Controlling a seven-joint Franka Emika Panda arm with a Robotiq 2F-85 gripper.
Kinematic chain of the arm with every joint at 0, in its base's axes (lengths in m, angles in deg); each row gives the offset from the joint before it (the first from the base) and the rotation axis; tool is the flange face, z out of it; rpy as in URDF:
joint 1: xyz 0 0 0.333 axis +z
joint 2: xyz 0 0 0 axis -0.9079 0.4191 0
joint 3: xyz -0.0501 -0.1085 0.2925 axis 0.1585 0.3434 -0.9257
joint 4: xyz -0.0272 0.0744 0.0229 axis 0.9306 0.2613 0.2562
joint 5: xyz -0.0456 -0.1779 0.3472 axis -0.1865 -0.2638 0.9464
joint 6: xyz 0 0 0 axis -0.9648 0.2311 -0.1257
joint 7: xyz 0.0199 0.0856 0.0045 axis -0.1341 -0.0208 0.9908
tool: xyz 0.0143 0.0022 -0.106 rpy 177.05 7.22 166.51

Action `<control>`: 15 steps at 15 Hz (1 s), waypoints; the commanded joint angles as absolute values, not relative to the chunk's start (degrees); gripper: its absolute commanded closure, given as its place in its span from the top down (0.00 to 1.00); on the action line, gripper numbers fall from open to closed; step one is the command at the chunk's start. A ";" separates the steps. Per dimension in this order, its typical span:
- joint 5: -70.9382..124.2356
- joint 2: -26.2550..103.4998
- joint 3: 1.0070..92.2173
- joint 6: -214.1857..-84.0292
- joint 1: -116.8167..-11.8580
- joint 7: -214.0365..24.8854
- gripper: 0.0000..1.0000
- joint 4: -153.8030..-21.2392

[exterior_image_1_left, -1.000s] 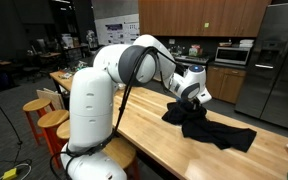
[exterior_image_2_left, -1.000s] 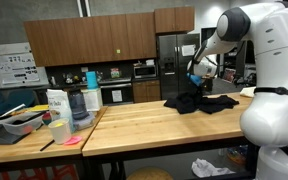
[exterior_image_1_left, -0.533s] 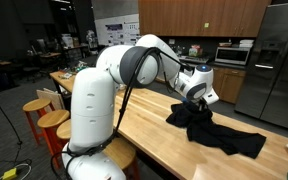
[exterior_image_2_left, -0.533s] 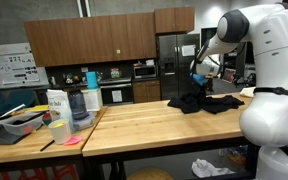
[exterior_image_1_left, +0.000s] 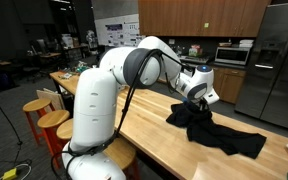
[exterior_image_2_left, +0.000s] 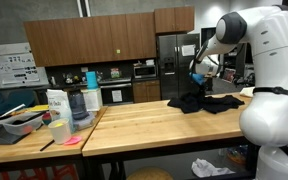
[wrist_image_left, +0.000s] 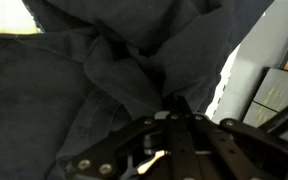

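While the jaws are pressed together on a fold of the black cloth (exterior_image_1_left: 212, 130), most of that cloth lies on the table (exterior_image_1_left: 144, 120), so I'd put this in the early-to-middle part of the job, nowhere near the end.

What looks done: the grab. In the wrist view the dark fabric (wrist_image_left: 84, 80) fills nearly the whole picture and a ridge of it runs straight into the closed fingertips (wrist_image_left: 184, 108), so that's a proper pinch on cloth, not on air. In an exterior view the arm (exterior_image_1_left: 134, 65) reaches over the table and the pinched bit stands up in a little peak under the wrist.

What looks left: pretty much everything else. The cloth is a rumpled heap near the far end of the table in both exterior views (exterior_image_2_left: 199, 102), with one part trailing out flat toward the edge. It isn't smoothed, folded or clear of the wood. Can't tell what kind of garment it is, too dark and bunched.

Something pale sits close to it. The tubs and bottles (exterior_image_2_left: 64, 110) are on the neighbouring table, well apart, and the stools (exterior_image_1_left: 46, 115) are down by the robot's base.
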State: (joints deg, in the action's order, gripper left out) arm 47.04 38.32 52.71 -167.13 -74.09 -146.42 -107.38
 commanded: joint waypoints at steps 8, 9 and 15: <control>39.50 36.86 54.70 -173.08 -68.56 -150.84 0.01 -108.93; 37.34 36.67 55.19 -174.43 -67.33 -152.39 0.01 -109.87; 25.71 35.93 58.75 -180.56 -60.71 -161.45 0.01 -114.25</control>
State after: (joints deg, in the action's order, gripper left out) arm 30.05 38.18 56.39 -177.72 -63.72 -157.69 -110.97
